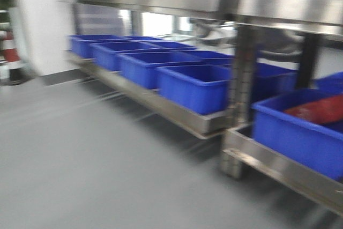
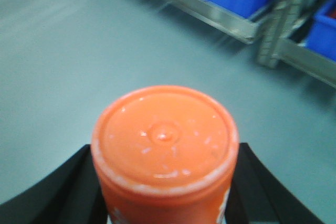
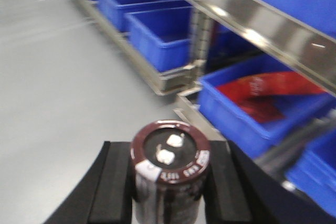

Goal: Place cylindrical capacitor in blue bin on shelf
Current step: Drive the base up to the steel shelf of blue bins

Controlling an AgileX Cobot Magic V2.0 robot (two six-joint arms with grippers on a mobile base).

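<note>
Much open floor [image 1: 80, 154] fronts the shelf [image 1: 182, 116] edge.

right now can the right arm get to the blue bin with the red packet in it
Probably, though not from straight above. The right gripper holds the capacitor with open floor between it and the blue bin, but the shelf rail overhangs the bin.

Grey floor [image 1: 107, 164] bearing steel shelf [image 1: 150, 1]

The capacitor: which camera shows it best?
The right wrist view: the cylindrical capacitor sits close up in the right claw, its two pale terminals facing the camera. The front view shows shelf and blue bins; the left wrist view, an orange container.
</note>
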